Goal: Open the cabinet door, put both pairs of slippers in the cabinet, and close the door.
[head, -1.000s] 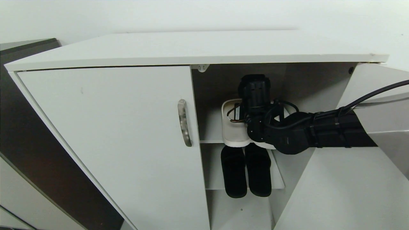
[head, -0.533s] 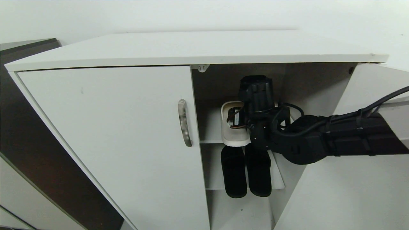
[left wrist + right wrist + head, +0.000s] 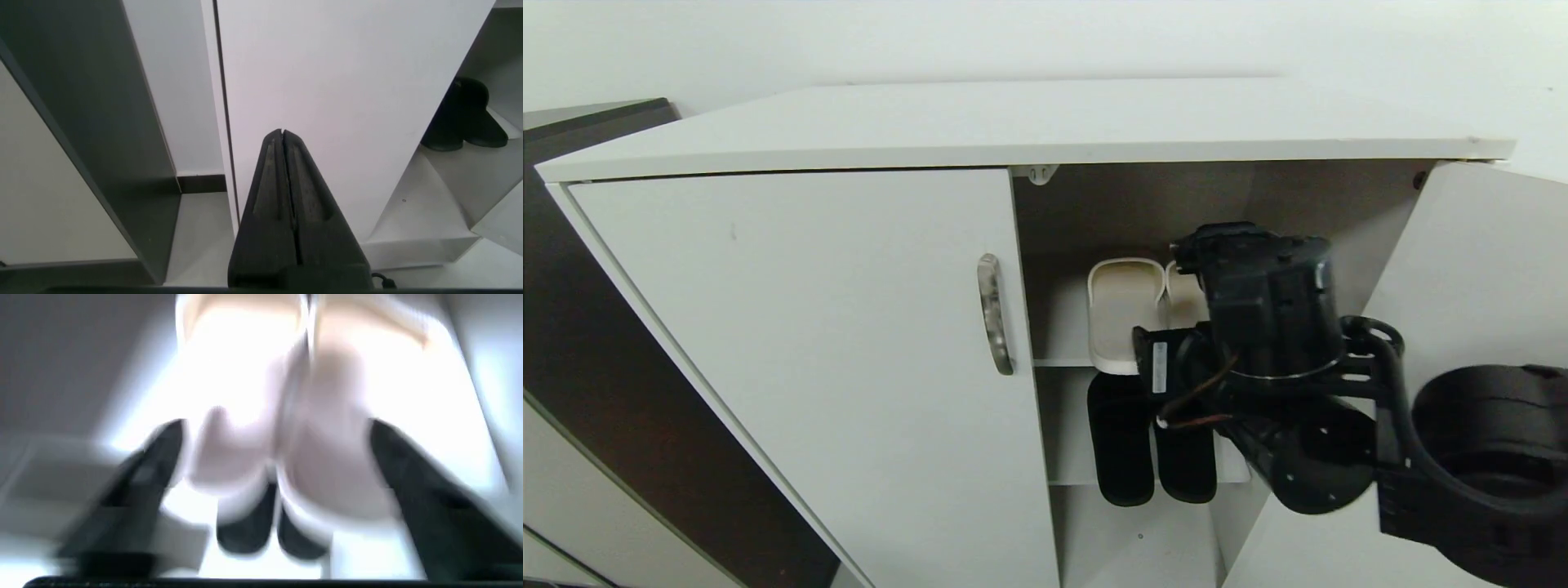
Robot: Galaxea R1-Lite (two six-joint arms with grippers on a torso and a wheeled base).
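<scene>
At frame centre I see the white slippers (image 3: 1123, 314) on the cabinet's (image 3: 1013, 122) upper shelf above the black slippers (image 3: 1119, 445), my right tool (image 3: 274, 433) spread apart, my left tool (image 3: 282, 140) pressed together.

Prob. a home or mock-up room: white shoe cabinet (image 3: 1013, 122) w/ shelves, slippers (image 3: 1123, 314) just ahead of right gripper (image 3: 278, 482) jaws, plain wall (image 3: 1045, 33) beyond.

White cabinet (image 3: 1013, 122), silver handle (image 3: 994, 314), cream slippers (image 3: 1123, 314) and black slippers (image 3: 1121, 441).
</scene>
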